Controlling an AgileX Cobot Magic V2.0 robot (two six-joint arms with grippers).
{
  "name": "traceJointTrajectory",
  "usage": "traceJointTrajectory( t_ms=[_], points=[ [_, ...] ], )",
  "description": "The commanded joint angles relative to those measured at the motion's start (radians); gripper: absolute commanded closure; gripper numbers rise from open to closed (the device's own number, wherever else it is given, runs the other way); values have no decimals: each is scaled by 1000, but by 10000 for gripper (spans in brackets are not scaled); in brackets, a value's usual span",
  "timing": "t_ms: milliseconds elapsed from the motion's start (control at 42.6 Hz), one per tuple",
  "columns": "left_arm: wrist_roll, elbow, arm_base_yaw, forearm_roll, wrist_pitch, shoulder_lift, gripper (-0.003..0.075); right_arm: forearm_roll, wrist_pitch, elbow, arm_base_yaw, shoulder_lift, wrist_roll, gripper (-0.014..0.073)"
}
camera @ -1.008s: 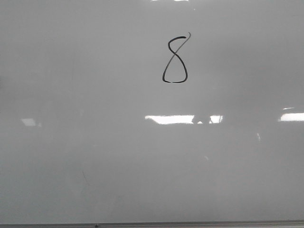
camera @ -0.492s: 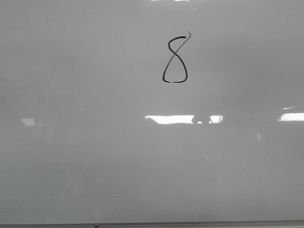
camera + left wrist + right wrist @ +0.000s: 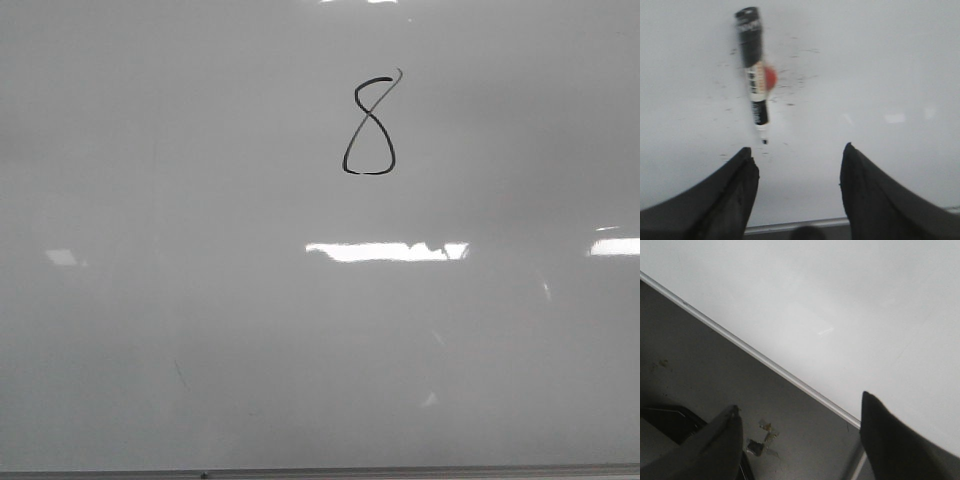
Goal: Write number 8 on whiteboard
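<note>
Lying marker (image 3: 754,75) on whiteboard (image 3: 865,60)

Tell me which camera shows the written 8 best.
The front view: the number 8 sits whole and sharp on the whiteboard. The left wrist view shows only a marker on the board; the right wrist view shows bare board, no figure.

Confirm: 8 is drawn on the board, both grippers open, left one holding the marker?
Not quite. The 8 is on the board and both grippers are open, but the left gripper holds nothing. The left wrist view shows the marker lying on the board beyond the fingers, apart from them.
</note>
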State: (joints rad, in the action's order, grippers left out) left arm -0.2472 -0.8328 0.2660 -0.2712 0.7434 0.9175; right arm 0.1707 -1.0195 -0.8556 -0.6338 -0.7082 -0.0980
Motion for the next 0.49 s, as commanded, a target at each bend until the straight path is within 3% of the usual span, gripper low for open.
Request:
traceJointTrajectory(
  t_ms=[0,211,469],
  points=[
    [84,-37,66,118,15,-96,354,28,93,-8,2,55,-32,78],
    [84,-34,160,194,58,-233,354,28,110,29,2,142,-55,78],
    [97,-34,186,198,58,-252,355,28,111,29,2,149,-55,78]
  ],
)
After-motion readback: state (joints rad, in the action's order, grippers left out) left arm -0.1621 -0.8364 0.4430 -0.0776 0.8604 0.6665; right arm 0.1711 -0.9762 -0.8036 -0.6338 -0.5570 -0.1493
